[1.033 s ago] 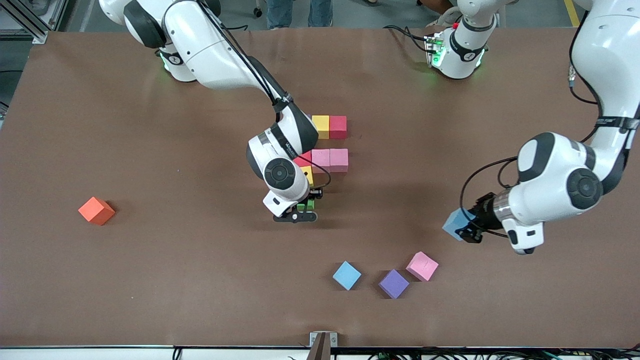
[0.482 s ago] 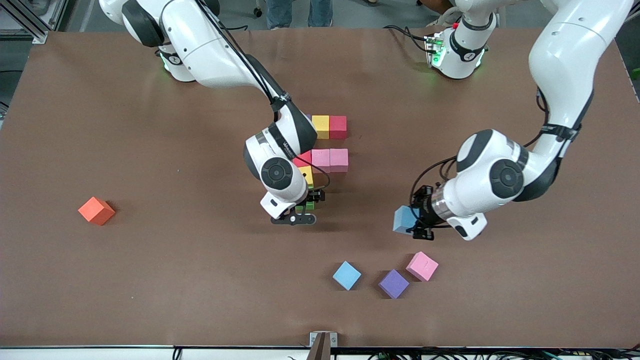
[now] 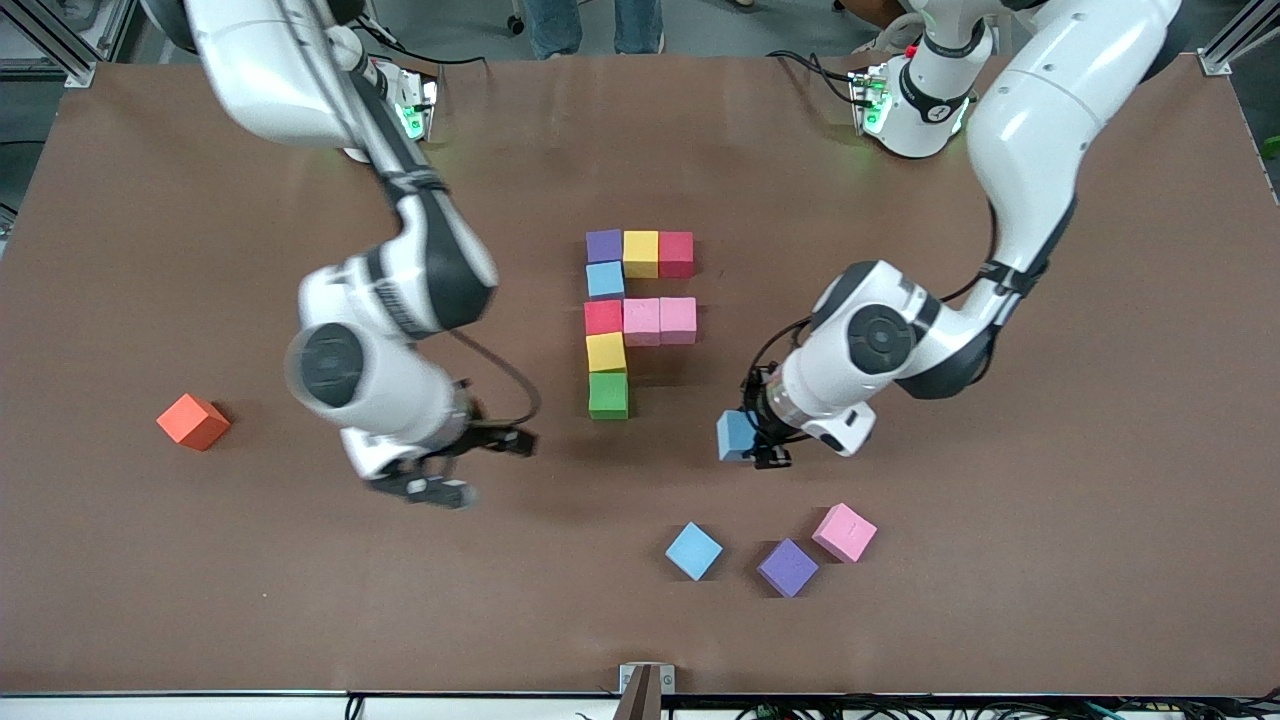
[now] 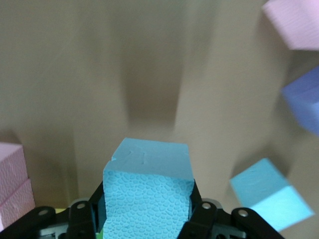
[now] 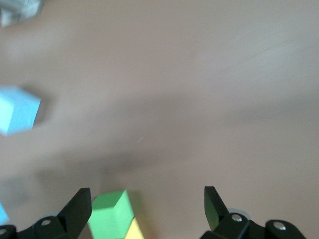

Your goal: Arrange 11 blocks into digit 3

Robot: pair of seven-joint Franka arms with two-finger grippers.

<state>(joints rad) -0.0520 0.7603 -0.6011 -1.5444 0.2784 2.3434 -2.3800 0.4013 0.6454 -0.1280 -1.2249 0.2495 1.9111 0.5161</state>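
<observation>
We see an orange cube (image 3: 193,421) lying alone on the brown desk (image 3: 1050,560), toward the right arm's end and well apart from everything else on it; it sits turned at an angle to the desk's edges. At the desk's edge nearest the front camera we find a small metal bracket (image 3: 646,684) fixed at the middle. Above the desk's top edge we make out a person's legs in blue jeans (image 3: 597,25) on a grey floor.
</observation>
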